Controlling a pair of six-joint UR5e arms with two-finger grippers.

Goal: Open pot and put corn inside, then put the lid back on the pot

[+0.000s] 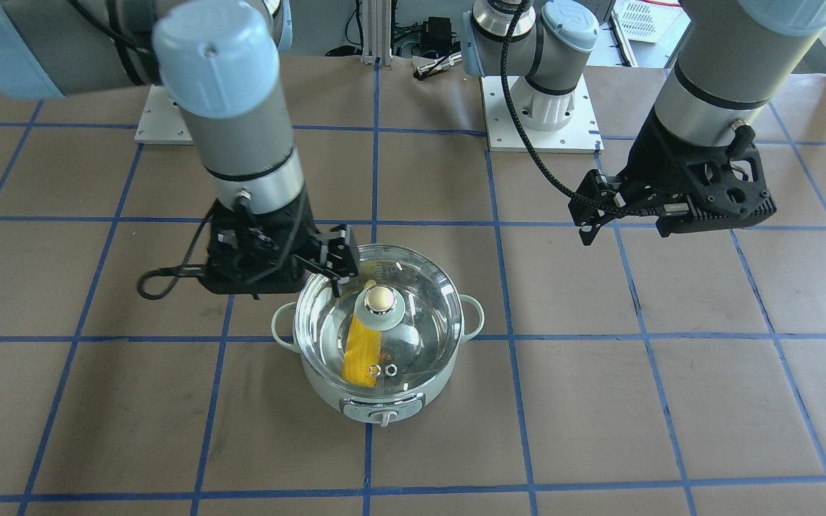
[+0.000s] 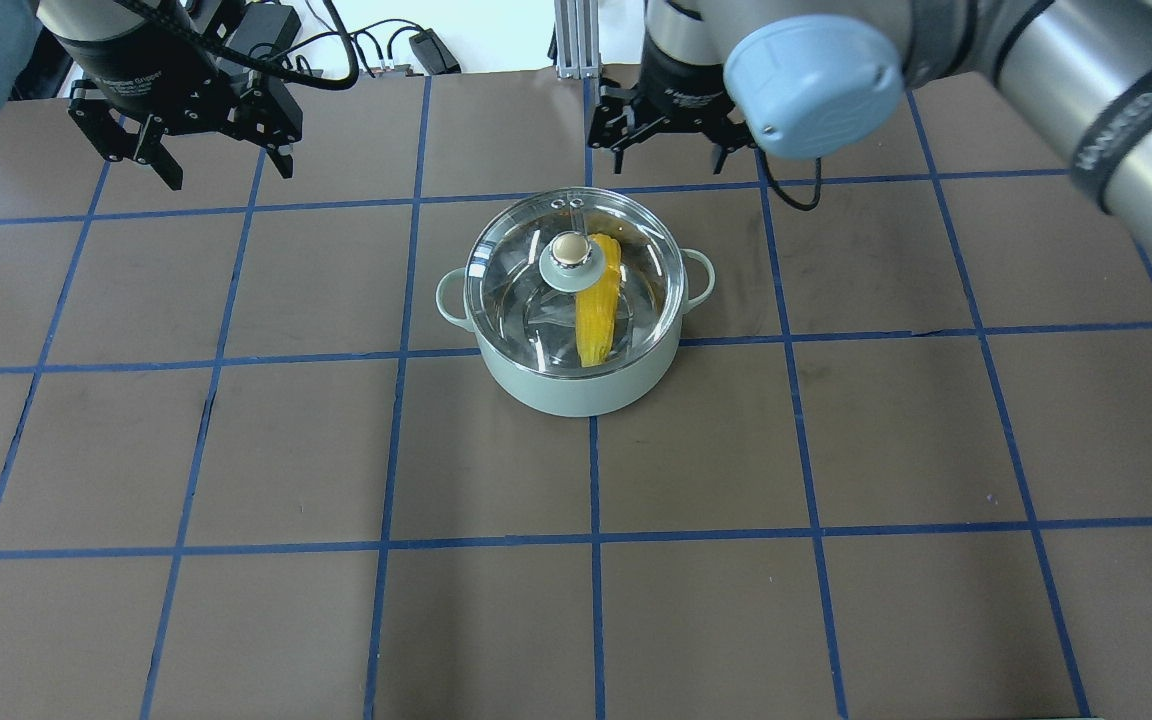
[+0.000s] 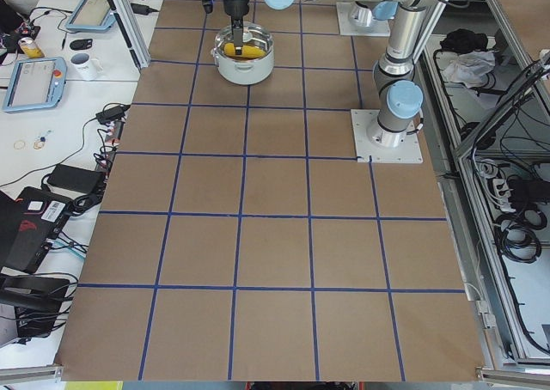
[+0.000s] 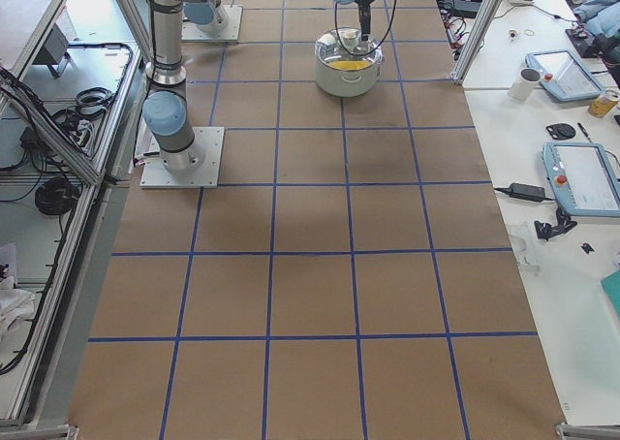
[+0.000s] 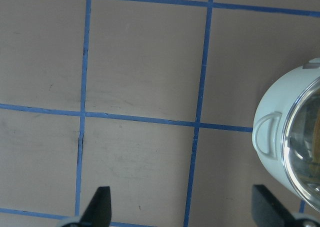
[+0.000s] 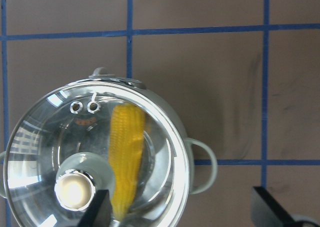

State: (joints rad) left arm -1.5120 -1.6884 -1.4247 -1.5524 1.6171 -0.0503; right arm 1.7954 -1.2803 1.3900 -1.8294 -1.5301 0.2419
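Note:
The mint-green pot (image 2: 576, 392) stands mid-table, and it also shows in the front view (image 1: 355, 399). The glass lid (image 2: 526, 255) sits on it with its beige knob (image 2: 568, 248) up. The yellow corn (image 2: 596, 310) lies inside under the lid, seen also in the right wrist view (image 6: 125, 154). My right gripper (image 2: 668, 150) is open and empty, above the pot's right-hand rim; its fingers stand apart from the knob (image 6: 75, 191). My left gripper (image 2: 226, 165) is open and empty, well off to the pot's side; the pot's handle (image 5: 267, 134) shows at its view's right edge.
The table is brown paper with a blue tape grid. Both arm base plates (image 1: 538, 115) stand at the robot's edge. Side benches hold tablets (image 3: 33, 82), a mug (image 3: 84, 63) and cables.

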